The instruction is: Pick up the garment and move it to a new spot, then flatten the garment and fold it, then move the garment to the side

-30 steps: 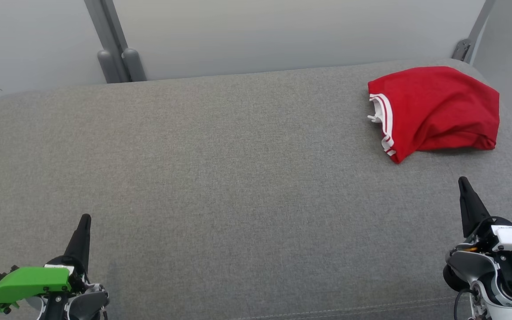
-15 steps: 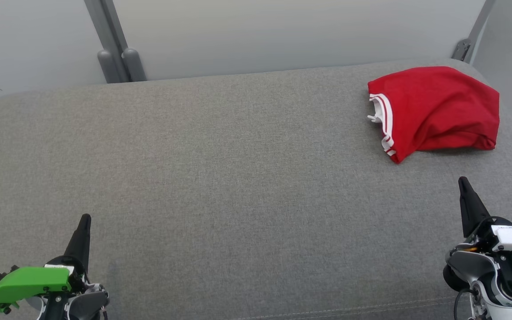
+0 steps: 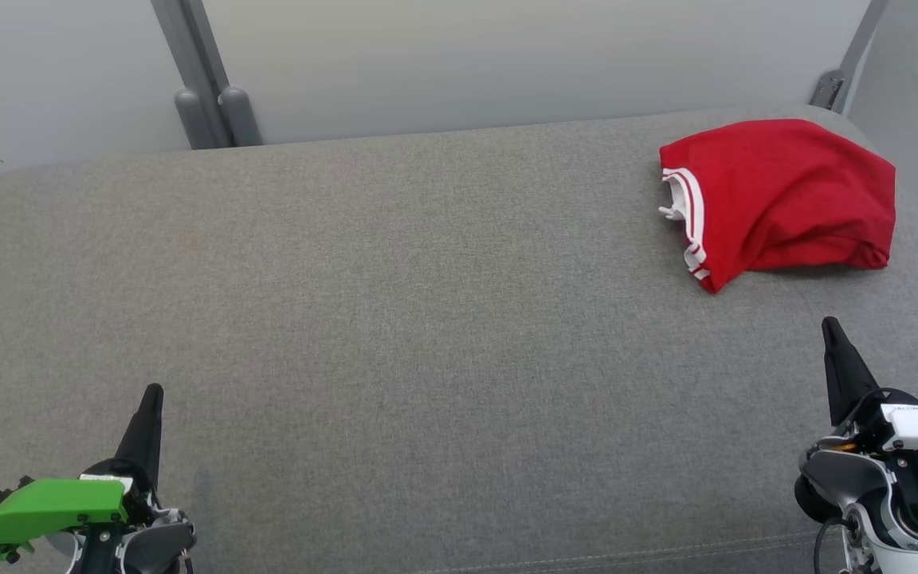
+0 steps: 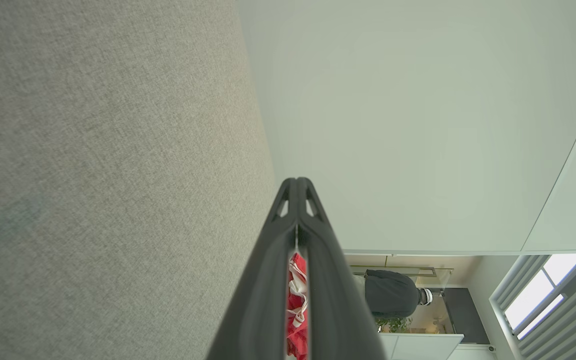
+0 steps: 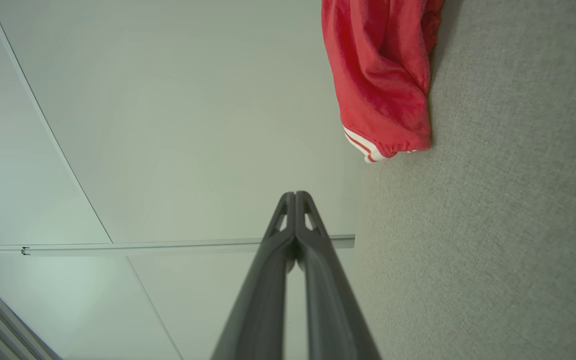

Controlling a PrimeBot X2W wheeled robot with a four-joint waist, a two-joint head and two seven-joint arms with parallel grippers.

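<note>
Two grippers are hovering low over the near corners of a grey fabric surface [image 3: 427, 335], and both are empty. The left gripper [image 3: 153, 392] is pointing up from the lower left of the head view with its fingers clenched tip to tip, a green cover [image 3: 49, 504] sitting on its wrist. The right gripper [image 3: 829, 324] is rising from the lower right, its fingers likewise pressed together.

The red garment [image 3: 786, 195] is lying bunched in a compact heap at the far right of the surface, close to the back edge. Its white-striped hem is facing the middle of the surface. It is lying ahead of the right gripper without touching it, and well apart from the left one.

Behind the surface a pale wall panel [image 3: 507, 64] is standing, with two grey posts [image 3: 218, 112] at its left. In the left wrist view a person [image 4: 390, 299] in a dark top is standing far off.
</note>
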